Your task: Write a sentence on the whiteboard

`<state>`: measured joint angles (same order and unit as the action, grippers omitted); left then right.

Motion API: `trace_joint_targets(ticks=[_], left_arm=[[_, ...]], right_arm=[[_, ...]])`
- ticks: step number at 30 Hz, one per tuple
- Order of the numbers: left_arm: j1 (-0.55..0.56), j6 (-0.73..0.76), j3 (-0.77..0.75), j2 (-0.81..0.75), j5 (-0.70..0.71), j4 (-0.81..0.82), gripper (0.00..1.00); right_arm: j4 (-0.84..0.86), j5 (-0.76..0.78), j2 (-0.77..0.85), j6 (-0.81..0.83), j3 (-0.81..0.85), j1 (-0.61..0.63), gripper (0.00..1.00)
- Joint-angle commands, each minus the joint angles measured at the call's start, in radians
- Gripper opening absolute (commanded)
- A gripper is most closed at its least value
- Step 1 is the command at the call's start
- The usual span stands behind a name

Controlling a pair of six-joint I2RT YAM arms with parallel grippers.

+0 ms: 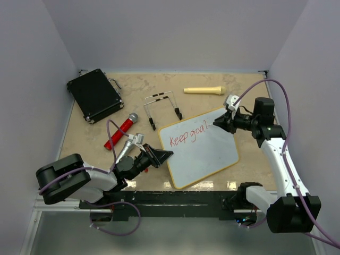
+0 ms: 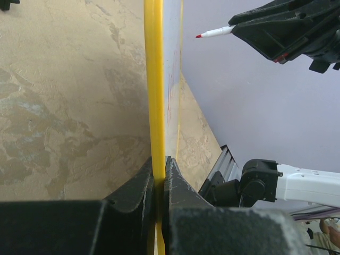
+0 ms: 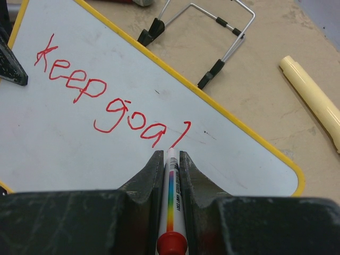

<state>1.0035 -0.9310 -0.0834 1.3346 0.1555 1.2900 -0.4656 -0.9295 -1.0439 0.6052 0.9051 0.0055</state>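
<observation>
Sentence [image 3: 106,101] reads "Keep goal", 2 red words across the far-left part of the whiteboard [image 1: 207,159], which lies mid-worktop [image 1: 255,95]. Left end effector [image 2: 159,162] is clenched on its near-left frame, probably to steady it against pen pressure. Right end effector [image 3: 170,156] grasps the marker [image 3: 171,196], tip by the last letter.

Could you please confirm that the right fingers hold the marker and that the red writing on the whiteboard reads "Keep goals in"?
Not quite: the writing reads only "Keep goal", as the right wrist view shows. The rest stands: the right fingers hold the marker, and the writing on the whiteboard is red.
</observation>
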Motion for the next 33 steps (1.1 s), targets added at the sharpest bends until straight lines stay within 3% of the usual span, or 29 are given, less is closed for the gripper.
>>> trace_joint_targets(ticks=[1,19,33], left_arm=[[0.0,0.081,0.002,-0.009,0.004,0.034,0.0],[0.0,0.083,0.002,0.014,-0.004,0.058,0.0],[0.0,0.087,-0.007,0.017,-0.011,0.058,0.0]], right_arm=[[-0.03,-0.017,-0.033,0.018,0.049,-0.004,0.0],[0.171,0.101,-0.018,-0.159,-0.028,-0.002,0.0],[0.202,0.119,-0.05,-0.174,-0.048,-0.002,0.0]])
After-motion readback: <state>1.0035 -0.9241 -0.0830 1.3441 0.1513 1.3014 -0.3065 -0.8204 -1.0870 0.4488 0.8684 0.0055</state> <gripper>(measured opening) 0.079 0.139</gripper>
